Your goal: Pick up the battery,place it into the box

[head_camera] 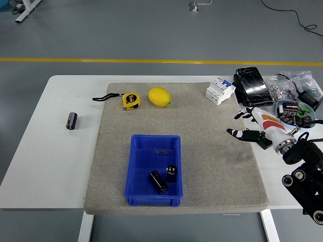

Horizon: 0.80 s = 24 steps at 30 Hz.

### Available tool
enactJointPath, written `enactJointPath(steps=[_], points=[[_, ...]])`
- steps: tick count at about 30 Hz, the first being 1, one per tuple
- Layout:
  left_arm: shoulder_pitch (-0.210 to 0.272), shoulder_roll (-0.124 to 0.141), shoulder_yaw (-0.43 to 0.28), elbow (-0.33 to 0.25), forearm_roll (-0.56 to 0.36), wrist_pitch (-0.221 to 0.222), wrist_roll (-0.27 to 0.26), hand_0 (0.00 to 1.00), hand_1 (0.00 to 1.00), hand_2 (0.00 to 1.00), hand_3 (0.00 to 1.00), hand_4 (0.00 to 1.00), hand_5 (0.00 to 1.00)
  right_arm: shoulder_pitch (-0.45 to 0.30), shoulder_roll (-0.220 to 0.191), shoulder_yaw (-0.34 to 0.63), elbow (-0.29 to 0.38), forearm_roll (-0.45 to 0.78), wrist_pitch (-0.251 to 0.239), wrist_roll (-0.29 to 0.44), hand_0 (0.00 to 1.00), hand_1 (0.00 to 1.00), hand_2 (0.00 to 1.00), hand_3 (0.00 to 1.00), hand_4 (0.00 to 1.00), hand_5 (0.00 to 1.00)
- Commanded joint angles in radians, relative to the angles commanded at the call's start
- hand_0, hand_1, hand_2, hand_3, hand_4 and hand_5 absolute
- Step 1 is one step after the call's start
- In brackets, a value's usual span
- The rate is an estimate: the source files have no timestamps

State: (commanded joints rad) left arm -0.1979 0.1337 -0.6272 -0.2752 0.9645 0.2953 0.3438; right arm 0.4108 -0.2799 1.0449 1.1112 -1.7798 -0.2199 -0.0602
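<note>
Two black batteries lie inside the blue box (139, 166) on the mat: one (157, 182) lying on its side, the other (171, 173) just right of it. A third black battery (72, 120) rests on the bare white table at the far left. My right hand (246, 126) hovers over the mat's right edge, well away from the box, fingers spread and holding nothing. My left arm is out of view.
A yellow tape measure (131, 100) and a lemon (159, 96) lie at the mat's back. A white circuit breaker (220, 91), a black wrapped pack (252, 86), a blue bowl of parts (294, 113) and a small black adapter (265, 141) crowd the right side.
</note>
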Motion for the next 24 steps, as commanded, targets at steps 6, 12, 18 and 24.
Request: enactJointPath(steps=[6,12,18,24], points=[[0.003,-0.003,-0.005,0.001,0.005,-0.002,-0.001,0.601,0.547,0.607,0.621,0.617,0.682,-0.082,0.006,0.056,0.004,0.204,-0.027,0.081,0.678,0.717,0.782,0.654,0.911,0.395],[0.005,-0.007,-0.017,0.001,0.016,-0.002,0.003,0.600,0.550,0.606,0.620,0.616,0.681,-0.160,0.008,0.083,0.006,0.457,0.057,0.208,0.681,0.716,0.782,0.685,0.960,0.428],[0.012,-0.012,-0.018,-0.001,0.026,-0.008,0.004,0.601,0.551,0.606,0.620,0.615,0.680,-0.197,0.000,0.110,-0.004,0.699,0.082,0.233,0.676,0.712,0.780,0.685,0.969,0.437],[0.012,-0.018,0.002,-0.003,0.018,-0.013,-0.006,0.601,0.554,0.604,0.621,0.614,0.682,-0.189,-0.004,0.099,-0.026,0.726,0.092,0.249,0.674,0.712,0.777,0.685,0.973,0.439]])
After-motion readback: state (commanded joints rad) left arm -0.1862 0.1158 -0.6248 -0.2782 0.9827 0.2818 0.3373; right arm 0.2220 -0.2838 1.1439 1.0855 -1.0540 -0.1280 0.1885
